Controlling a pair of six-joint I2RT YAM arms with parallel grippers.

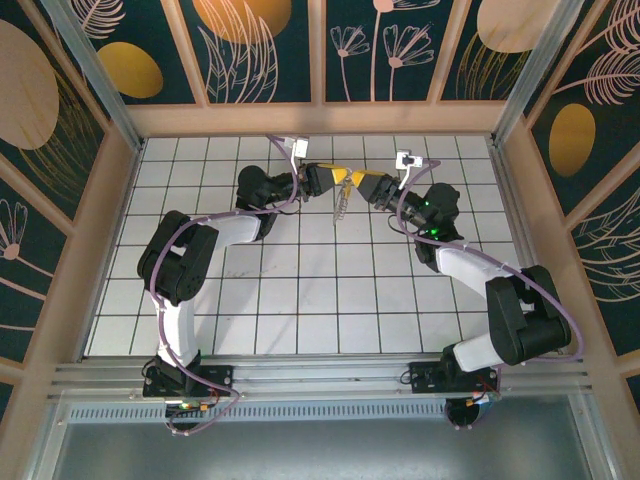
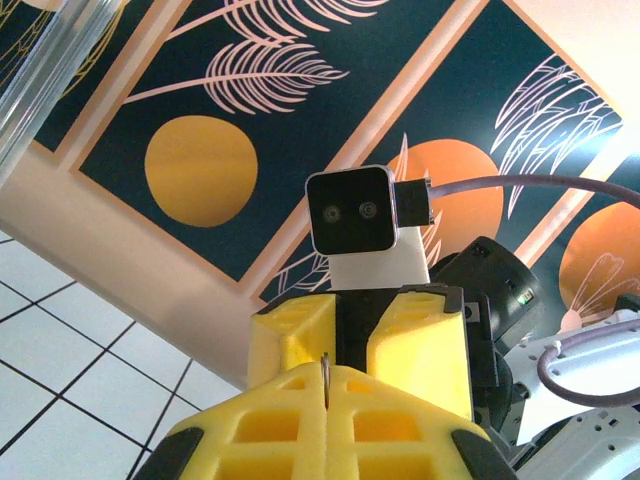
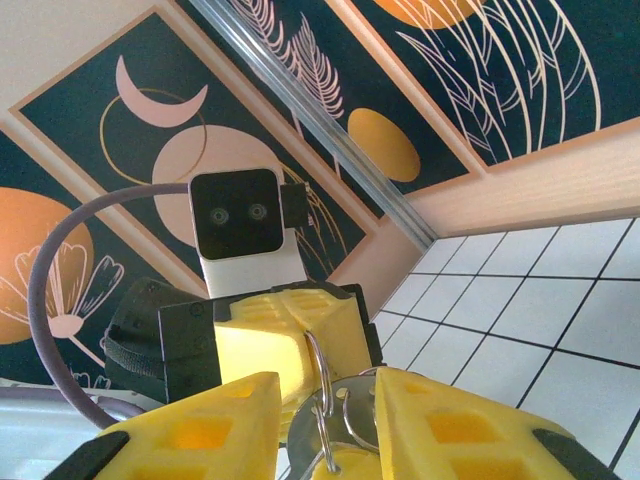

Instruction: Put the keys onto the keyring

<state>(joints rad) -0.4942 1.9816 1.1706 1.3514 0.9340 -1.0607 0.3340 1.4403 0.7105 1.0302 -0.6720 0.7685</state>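
Both grippers meet tip to tip above the far middle of the table. My left gripper [image 1: 338, 177] [image 2: 327, 385] is shut on the edge of a thin steel ring [image 2: 327, 368] [image 3: 323, 371]. A grey bead-like loop, the keyring [image 1: 340, 207], hangs below the tips. The right gripper [image 1: 358, 182] [image 3: 325, 420] faces the left one, its yellow fingers [image 3: 450, 425] flanking a flat silver key head [image 3: 301, 431] that fills the gap between them. Wire rings pass through that key head. In the left wrist view the key is hidden behind my left fingers.
A white tiled floor [image 1: 300, 290] with dark grid lines spreads under the arms. Patterned dark wall panels [image 1: 260, 50] and a wooden frame close in the back and both sides. The arm bases [image 1: 180, 375] sit at the near edge.
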